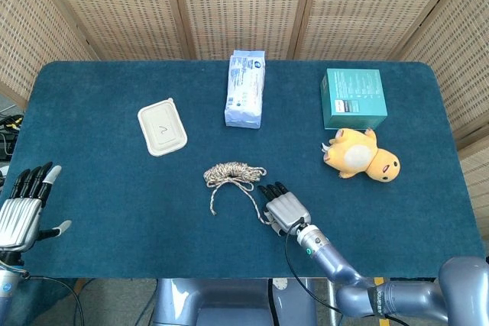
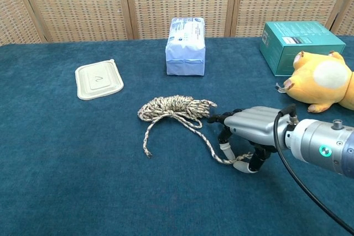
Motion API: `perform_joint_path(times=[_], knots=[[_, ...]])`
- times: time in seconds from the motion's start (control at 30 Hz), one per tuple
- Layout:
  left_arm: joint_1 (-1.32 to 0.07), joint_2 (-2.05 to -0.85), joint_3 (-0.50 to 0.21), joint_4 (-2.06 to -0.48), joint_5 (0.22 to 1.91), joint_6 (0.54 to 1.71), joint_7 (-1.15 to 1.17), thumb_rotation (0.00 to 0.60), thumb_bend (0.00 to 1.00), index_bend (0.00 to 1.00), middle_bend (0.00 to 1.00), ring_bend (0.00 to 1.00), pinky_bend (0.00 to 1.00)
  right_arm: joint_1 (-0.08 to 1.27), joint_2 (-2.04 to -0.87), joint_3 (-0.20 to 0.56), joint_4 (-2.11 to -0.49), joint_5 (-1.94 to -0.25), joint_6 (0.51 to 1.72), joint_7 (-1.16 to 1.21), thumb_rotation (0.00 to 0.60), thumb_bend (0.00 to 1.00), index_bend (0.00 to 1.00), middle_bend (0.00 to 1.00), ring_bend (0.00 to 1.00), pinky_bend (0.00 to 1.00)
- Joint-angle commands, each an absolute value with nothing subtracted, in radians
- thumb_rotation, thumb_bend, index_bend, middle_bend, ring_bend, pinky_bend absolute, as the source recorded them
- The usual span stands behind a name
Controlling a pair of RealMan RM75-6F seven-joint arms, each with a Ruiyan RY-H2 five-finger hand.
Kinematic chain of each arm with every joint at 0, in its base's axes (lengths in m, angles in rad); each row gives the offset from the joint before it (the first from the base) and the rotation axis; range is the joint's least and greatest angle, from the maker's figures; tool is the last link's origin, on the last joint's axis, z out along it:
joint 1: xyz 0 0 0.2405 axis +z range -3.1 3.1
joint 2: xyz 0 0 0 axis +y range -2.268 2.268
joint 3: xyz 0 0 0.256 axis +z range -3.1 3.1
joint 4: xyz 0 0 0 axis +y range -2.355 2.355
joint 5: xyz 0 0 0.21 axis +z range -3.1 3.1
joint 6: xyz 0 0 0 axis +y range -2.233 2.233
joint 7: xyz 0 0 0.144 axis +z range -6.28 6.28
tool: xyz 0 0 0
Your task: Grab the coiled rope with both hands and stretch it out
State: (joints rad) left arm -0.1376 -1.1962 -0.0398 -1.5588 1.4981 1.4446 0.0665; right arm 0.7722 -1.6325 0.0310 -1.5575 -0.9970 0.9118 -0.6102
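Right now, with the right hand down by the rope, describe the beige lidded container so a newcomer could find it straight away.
Start at the blue-covered table and look to its left half, left of the pale blue package at the back centre. The beige container lies flat there, alone, up and left of the coiled rope. It is the only cream-coloured, rounded-rectangle tray, with a small curved mark on its lid.

We're looking at what seems a robot test or demo station rather than a home: a table (image 1: pixel 92 188) covered edge to edge in dark blue felt, woven rattan screens (image 1: pixel 237 5) closing it off along the far edge and at both far corners. On the felt we see unrelated props: a teal box (image 1: pixel 353 98) near the far right corner, a yellow plush toy (image 1: pixel 361 154), a blue tissue pack (image 1: pixel 245 88), a beige lid (image 1: pixel 162 127). Cables (image 1: pixel 9 124) trail off the left edge.
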Motion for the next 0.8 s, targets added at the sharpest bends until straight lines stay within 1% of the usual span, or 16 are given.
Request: perform_joint_path(times=[0.03,0.23,0.33,0.43,0.53,0.6,0.67,0.8], knots=[[-0.141,-1.198,-0.040,-1.560,1.504,1.444,0.064,0.600,0.00,0.00,0.00,0.00,0.00,0.771,-1.619,0.030,-1.564,-1.026,0.928,-0.610,0.600,0.54,0.62,0.00,0.00,0.00],[-0.174,-1.192,-0.057,-1.577,1.512,1.419,0.093,0.600,0.00,0.00,0.00,0.00,0.00,0.772,-1.596,0.035,-1.573,-1.064,0.964,-0.637,0.600,0.54,0.63,0.00,0.00,0.00],[-0.217,-1.191,-0.069,-1.577,1.524,1.377,0.141,0.600,0.00,0.00,0.00,0.00,0.00,0.771,-1.585,0.034,-1.579,-1.067,0.974,-0.657,0.600,0.54,0.63,0.00,0.00,0.00],[-0.281,-1.204,-0.071,-1.548,1.592,1.334,0.225,0.600,0.00,0.02,0.00,0.00,0.00,0.769,-1.576,0.031,-1.585,-1.063,0.978,-0.671,0.600,0.54,0.63,0.00,0.00,0.00],[-0.342,-1.239,-0.064,-1.488,1.679,1.309,0.235,0.600,0.00,0.13,0.00,0.00,0.00,0.771,-1.575,0.033,-1.585,-1.054,0.974,-0.679,0.600,0.54,0.64,0.00,0.00,0.00],[-0.374,-1.267,-0.056,-1.439,1.733,1.307,0.227,0.600,0.00,0.23,0.00,0.00,0.00,0.773,-1.577,0.036,-1.584,-1.049,0.972,-0.684,0.600,0.54,0.64,0.00,0.00,0.00],[-0.409,-1.300,-0.047,-1.390,1.785,1.304,0.212,0.600,0.01,0.27,0.00,0.00,0.00,0.775,-1.578,0.039,-1.585,-1.043,0.969,-0.686,0.600,0.55,0.64,0.00,0.00,0.00],[-0.461,-1.349,-0.040,-1.327,1.840,1.292,0.200,0.600,0.06,0.33,0.00,0.00,0.00,0.778,-1.582,0.044,-1.584,-1.036,0.964,-0.686,0.600,0.55,0.64,0.00,0.00,0.00]])
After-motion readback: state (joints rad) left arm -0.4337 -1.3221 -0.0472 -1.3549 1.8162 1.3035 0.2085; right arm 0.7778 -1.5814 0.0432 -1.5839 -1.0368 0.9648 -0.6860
